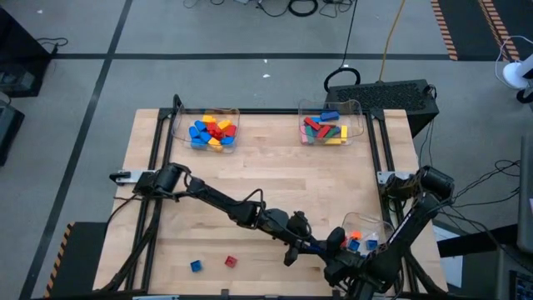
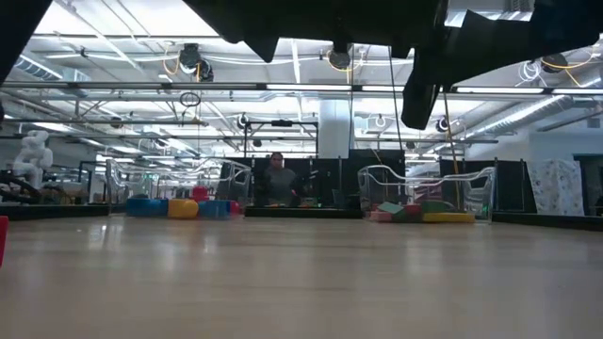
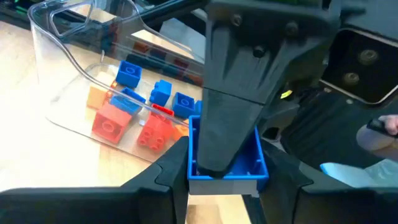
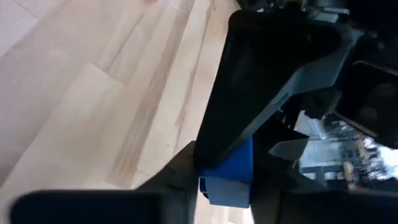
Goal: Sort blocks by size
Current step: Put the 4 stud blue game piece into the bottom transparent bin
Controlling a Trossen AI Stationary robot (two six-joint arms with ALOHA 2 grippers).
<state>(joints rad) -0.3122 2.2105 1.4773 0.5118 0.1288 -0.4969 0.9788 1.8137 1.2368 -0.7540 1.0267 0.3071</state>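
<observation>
Two loose blocks, one blue (image 1: 196, 266) and one red (image 1: 231, 262), sat on the table (image 1: 266, 179) near its front-left edge. Left gripper (image 3: 225, 177) held a blue block (image 3: 227, 163) hollow side toward its camera; long axis unclear. Right gripper (image 4: 214, 180) was clamped on that same block. Far-left tray (image 1: 208, 131): small blue, red, yellow blocks. Far-right tray (image 1: 330, 124): longer bars. Near-right tray (image 3: 118, 87): red, blue, orange blocks.
</observation>
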